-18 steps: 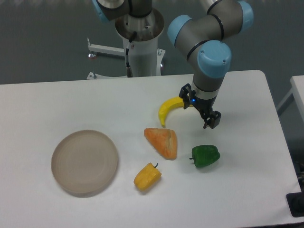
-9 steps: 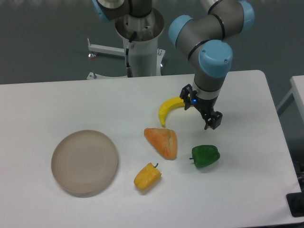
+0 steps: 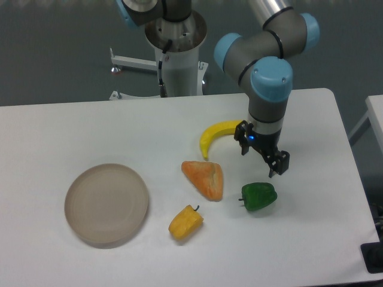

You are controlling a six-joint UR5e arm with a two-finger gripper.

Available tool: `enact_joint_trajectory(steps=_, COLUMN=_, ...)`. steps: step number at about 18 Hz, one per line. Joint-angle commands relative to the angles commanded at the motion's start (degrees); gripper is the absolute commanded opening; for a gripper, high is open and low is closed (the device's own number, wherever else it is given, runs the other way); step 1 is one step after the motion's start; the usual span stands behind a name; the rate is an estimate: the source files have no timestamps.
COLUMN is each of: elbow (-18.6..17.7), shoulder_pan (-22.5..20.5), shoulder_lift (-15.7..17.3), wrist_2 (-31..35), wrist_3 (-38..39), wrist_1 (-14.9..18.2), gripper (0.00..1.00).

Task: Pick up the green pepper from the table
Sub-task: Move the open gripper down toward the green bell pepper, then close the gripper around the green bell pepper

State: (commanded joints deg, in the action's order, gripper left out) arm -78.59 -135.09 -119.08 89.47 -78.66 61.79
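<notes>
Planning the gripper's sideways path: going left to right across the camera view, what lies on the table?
Beige plate → yellow pepper → orange wedge-shaped food piece → green pepper. The banana overlaps the wedge's span, so it is left out.

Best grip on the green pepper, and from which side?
Probably from above, across the green pepper's rounded body. It lies on its side on the table, its short stem pointing left toward the orange wedge; avoid that stem. The open pincer hovers just above and behind it.
</notes>
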Motion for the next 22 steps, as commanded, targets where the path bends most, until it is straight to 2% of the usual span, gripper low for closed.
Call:
enact_joint_trajectory(steps=6, elbow=3.26, shoulder_pan=0.26, shoulder_lift=-4.84, wrist_2=-0.17, wrist_3=-3.59, wrist_1=-0.18, gripper=1.00)
enact_joint_trajectory(steps=14, elbow=2.65, shoulder_pan=0.88, shoulder_lift=-6.87, wrist_2=0.26, wrist_3=-8.26, wrist_1=0.17, gripper=1.00)
enact_joint_trajectory(steps=22, elbow=2.39, shoulder_pan=2.02, shoulder_lift=-8.18, wrist_2=0.44, wrist_3=-8.44, wrist_1=0.26, gripper=1.00)
